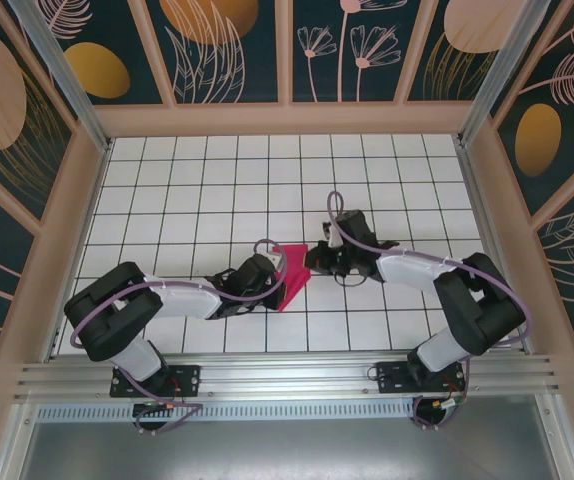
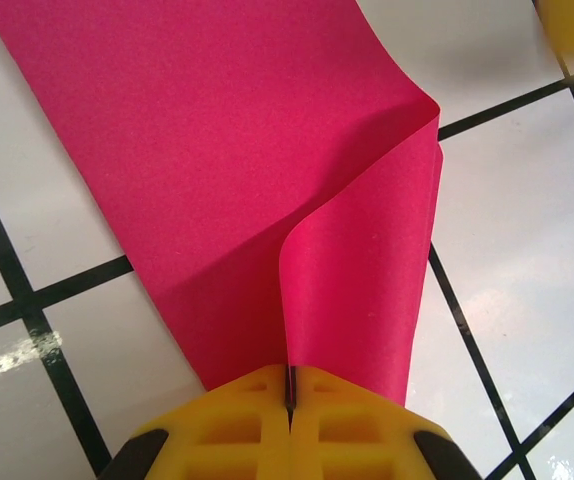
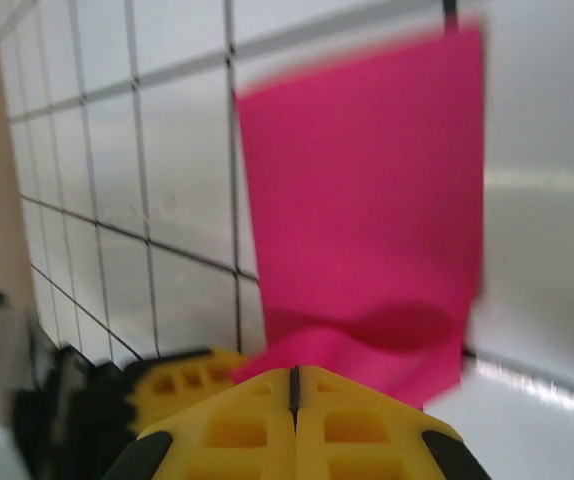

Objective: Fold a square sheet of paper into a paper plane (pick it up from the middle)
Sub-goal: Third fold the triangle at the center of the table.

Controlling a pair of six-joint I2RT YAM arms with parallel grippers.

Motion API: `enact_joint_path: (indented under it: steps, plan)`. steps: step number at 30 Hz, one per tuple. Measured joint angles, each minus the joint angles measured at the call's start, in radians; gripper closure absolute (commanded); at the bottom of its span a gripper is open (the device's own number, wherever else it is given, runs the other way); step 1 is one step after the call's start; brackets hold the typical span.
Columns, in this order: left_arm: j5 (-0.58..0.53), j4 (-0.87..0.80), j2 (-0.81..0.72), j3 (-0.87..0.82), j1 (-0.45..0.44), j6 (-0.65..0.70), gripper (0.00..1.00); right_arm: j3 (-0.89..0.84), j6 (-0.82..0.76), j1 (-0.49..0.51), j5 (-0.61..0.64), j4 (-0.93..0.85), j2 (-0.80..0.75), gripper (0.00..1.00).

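Now | square sheet of paper (image 1: 293, 275): mid-table, partly folded, lying between arms | left gripper (image 2: 290, 385): clamped on its left edge | right gripper (image 3: 294, 375): closed, empty, near opposite edge | both equally near

White tiled table (image 1: 197, 170); magenta paper (image 1: 292, 280) partly flat on it.

The magenta-pink paper (image 1: 293, 274), bent over on itself in a soft, uncreased fold with one flap raised, sits near the middle of the tiled table (image 1: 197, 180).
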Motion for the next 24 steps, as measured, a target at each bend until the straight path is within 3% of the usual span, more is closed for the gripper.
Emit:
enact_joint_path:
  steps: [6,24]
  plan:
    - [0.0,0.0,0.0,0.0,0.0,0.0,0.98,-0.018,0.045,0.072,-0.011,0.038,0.024,0.93]
    - [0.002,-0.003,0.0,0.001,0.0,0.004,0.98,0.04,0.059,0.086,-0.011,0.057,0.145,0.92]
